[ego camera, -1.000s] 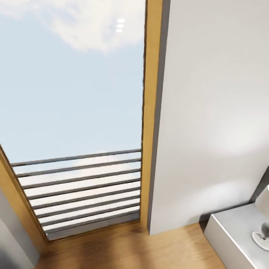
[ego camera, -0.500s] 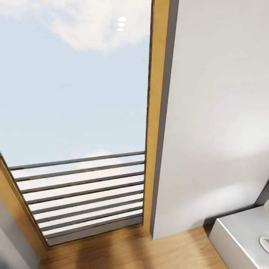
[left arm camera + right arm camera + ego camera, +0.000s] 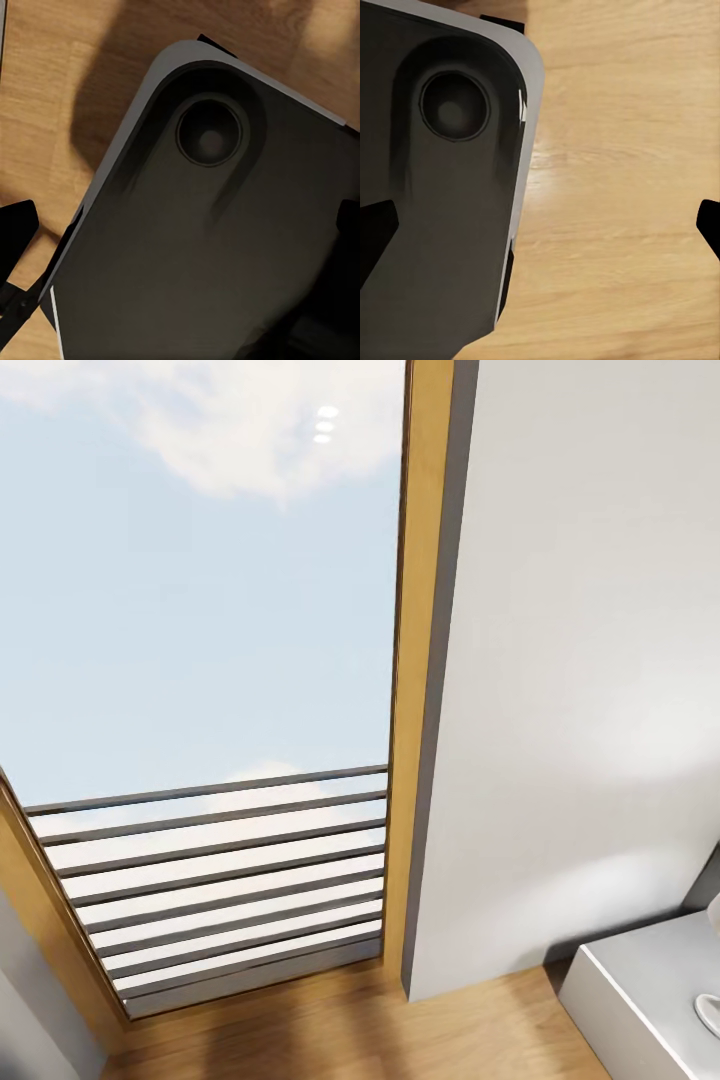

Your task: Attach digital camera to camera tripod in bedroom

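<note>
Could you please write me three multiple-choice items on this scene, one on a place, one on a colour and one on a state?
1. Where is the grey nightstand in the head view?
A. lower right corner
B. upper left corner
C. centre

2. What colour is the window frame?
A. red
B. yellow-brown
C. blue

3. How do the right gripper's fingertips stand?
A. clamped on a camera
B. pressed together
C. wide apart, nothing between

Key: 1 A, it sits beside the white wall. 2 B, wood-toned. 3 C, bare wood floor shows between them.
</note>
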